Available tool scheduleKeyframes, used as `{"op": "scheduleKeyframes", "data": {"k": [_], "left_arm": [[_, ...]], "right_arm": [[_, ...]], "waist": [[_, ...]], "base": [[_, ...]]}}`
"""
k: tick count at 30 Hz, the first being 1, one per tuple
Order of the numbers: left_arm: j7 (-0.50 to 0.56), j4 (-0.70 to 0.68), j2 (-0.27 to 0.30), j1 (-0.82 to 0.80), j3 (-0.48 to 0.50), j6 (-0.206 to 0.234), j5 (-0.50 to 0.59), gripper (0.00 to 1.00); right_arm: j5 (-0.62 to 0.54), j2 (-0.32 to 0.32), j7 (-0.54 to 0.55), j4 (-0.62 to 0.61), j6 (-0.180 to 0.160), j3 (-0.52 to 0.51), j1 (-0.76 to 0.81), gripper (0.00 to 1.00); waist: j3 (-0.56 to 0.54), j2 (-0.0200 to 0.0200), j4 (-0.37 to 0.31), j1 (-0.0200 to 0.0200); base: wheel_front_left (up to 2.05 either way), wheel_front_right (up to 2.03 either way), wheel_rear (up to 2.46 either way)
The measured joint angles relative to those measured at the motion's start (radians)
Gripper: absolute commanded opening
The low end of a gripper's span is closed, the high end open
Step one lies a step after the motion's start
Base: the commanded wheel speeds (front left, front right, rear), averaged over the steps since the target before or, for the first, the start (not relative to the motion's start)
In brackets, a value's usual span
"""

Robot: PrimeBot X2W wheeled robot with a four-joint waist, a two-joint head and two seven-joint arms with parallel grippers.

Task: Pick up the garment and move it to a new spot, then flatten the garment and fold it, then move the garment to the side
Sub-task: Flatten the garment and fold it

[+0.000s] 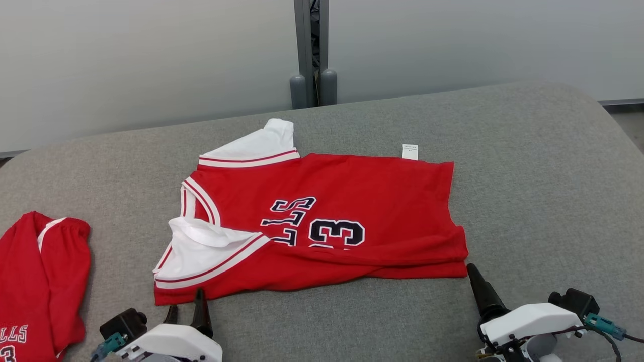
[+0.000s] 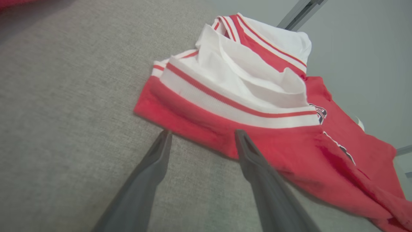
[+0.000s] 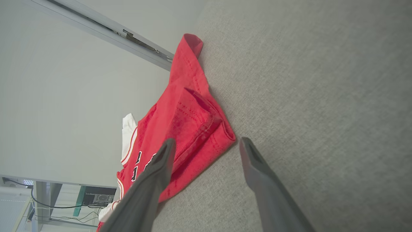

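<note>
- 2 claws of mine, left gripper (image 2: 202,132) and right gripper (image 3: 206,141), stand spread wide, grasping nothing.
- The red jersey with white trim (image 1: 382,191) lies folded on the grey fabric surface (image 1: 543,191), its 2 near corners just beside my claws.

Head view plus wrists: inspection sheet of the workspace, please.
Surface: grey fabric-covered top, soft-looking.
Job's things: red jersey lying flat, near edge doubled over, white label at its far edge.
Clutter: second red garment, bunched at the left edge.
Grippers: left gripper open, fingers at the jersey's near-left corner; right gripper open, fingers astride its near-right corner.
Cables: teal-plugged cable at the right wrist.
Surroundings: pale wall panels, grey post behind.
</note>
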Motion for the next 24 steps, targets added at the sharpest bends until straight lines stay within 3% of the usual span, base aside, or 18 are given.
{"op": "scheduleKeyframes", "data": {"k": [7,17,18,19,20,21,22,24], "left_arm": [[-0.005,0.130,0.001,-0.148,-0.012,-0.032,-0.154,1.00],[-0.007,0.164,0.002,-0.223,-0.017,-0.057,-0.169,1.00],[-0.007,0.164,0.002,-0.228,-0.016,-0.060,-0.169,0.85],[-0.007,0.163,0.002,-0.229,-0.015,-0.060,-0.168,0.52],[-0.007,0.163,0.002,-0.232,-0.011,-0.062,-0.165,0.25],[-0.007,0.163,0.001,-0.232,-0.009,-0.064,-0.165,0.25],[-0.007,0.162,0.000,-0.232,-0.005,-0.065,-0.164,0.07],[-0.005,0.159,-0.001,-0.230,0.010,-0.065,-0.158,0.00]], "right_arm": [[0.079,0.021,0.016,0.024,0.000,0.033,-0.068,1.00],[0.130,0.021,0.004,0.059,0.000,0.059,-0.117,1.00],[0.142,0.020,-0.002,0.058,0.000,0.061,-0.124,0.74],[0.148,0.019,-0.002,0.055,0.000,0.062,-0.126,0.42],[0.158,0.016,-0.002,0.047,0.000,0.062,-0.128,0.00],[0.161,0.016,-0.002,0.044,0.000,0.062,-0.128,0.00],[0.167,0.016,-0.002,0.041,0.000,0.062,-0.128,0.00],[0.182,0.012,-0.003,0.024,0.000,0.062,-0.126,0.00]], "waist": [[0.078,0.0000,-0.008,0.0000],[0.136,0.0000,0.004,0.0000],[0.141,0.0000,0.010,0.0000],[0.142,0.0000,0.012,0.0000],[0.143,0.0000,0.015,0.0000],[0.143,0.0000,0.016,0.0000],[0.142,0.0000,0.017,0.0000],[0.138,0.0000,0.019,0.0001]], "base": [[0.00,0.00,0.00],[0.00,0.00,0.00],[0.00,0.00,0.00],[0.00,0.00,0.00],[0.00,0.00,0.00],[0.00,0.00,0.00],[0.00,0.00,0.00],[0.00,0.00,0.00]]}}
